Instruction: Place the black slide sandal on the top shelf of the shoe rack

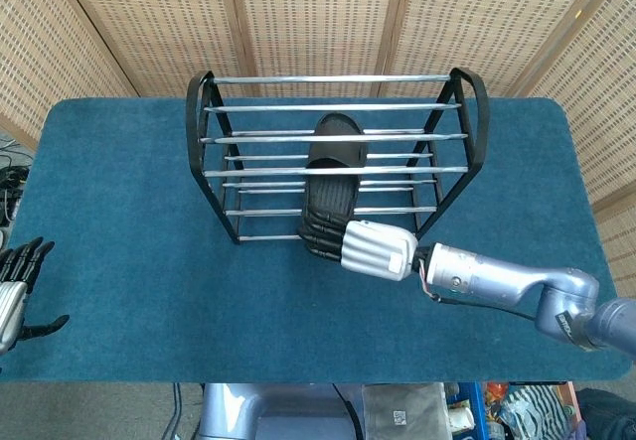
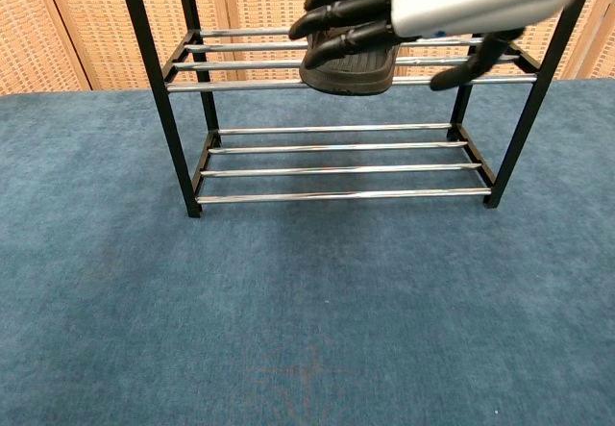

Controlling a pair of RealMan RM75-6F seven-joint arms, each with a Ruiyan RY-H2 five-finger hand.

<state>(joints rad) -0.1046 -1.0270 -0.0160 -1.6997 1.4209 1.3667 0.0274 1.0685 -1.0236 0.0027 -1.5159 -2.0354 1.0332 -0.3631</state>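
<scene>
Head view shows the left hand (image 1: 18, 291) nearest, at the table's (image 1: 119, 291) left edge, fingers spread and holding nothing. Further in, the right hand (image 1: 370, 249) sits at the front of the shoe rack (image 1: 204, 162), its fingers (image 2: 351, 8) extended and slightly apart, gripping nothing; whether they touch the sandal's near end I cannot tell. Beyond, the black slide sandal (image 1: 332, 167) lies lengthwise across the rack's middle-level bars.

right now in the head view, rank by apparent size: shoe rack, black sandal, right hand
1. Black-framed shoe rack with chrome bars, largest.
2. Black slide sandal.
3. Right hand, silver-backed with dark fingers, looks smallest, though it sits nearer the camera, so the last two are unsure.
</scene>
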